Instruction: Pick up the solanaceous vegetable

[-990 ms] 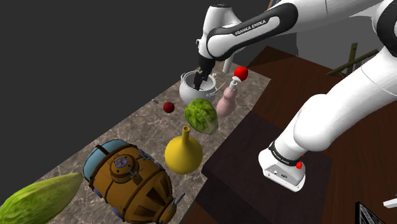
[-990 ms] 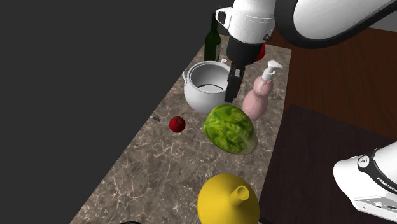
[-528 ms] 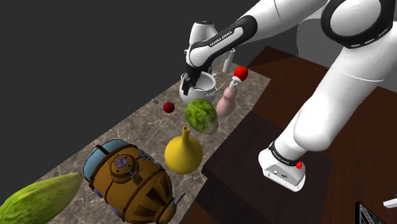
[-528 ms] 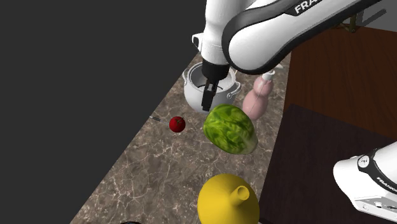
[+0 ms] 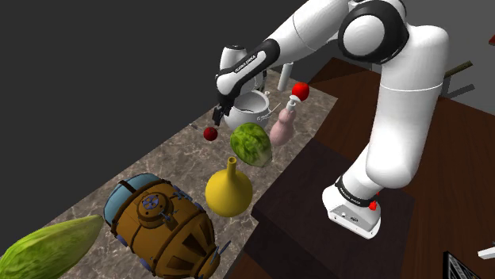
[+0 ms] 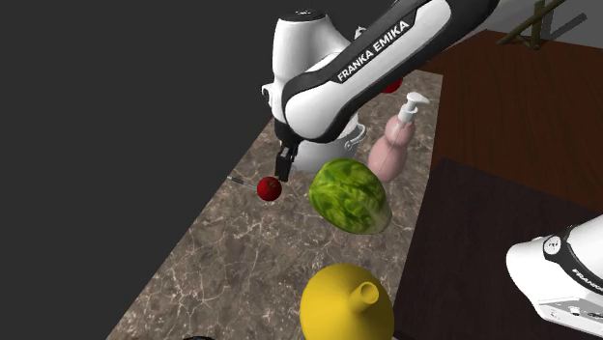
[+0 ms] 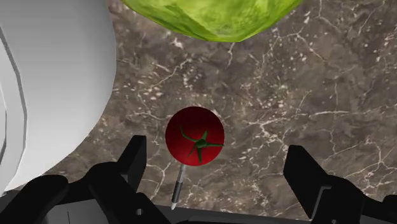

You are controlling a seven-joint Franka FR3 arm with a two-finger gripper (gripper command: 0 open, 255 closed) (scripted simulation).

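One step in hand, by my read: approach/align, grasp not yet made. Tool (image 7: 216, 154) is wide open and holds nothing. Both fingers stand clear of the tomato (image 7: 195, 135), which lies between them but nearer the finger on the pot side.

Tomato is small and red w/ green star calyx facing up. It sits on the marble counter (image 7: 305, 95), just beside the white pot (image 7: 51, 76) and near a green mottled melon-like thing (image 7: 210, 16). A thin grey pin (image 7: 179, 186) lies next to it.

Shoulder view: tomato (image 5: 210, 134) is to the left of the pot (image 5: 252, 107), w/ tool (image 5: 218, 117) just above it. Second exterior view agrees: tool (image 6: 284, 166) hangs right over tomato (image 6: 270, 188).

Next move prob needs a small sideways shift to centre the fruit, then descent till the tips bracket its widest part, then close. Pot wall leaves little room for that finger, and a round fruit may roll if nudged.

Arm pose: rises from the stand, elbow high, forearm slanting down across the counter, wrist tipped so the tool points about straight down.
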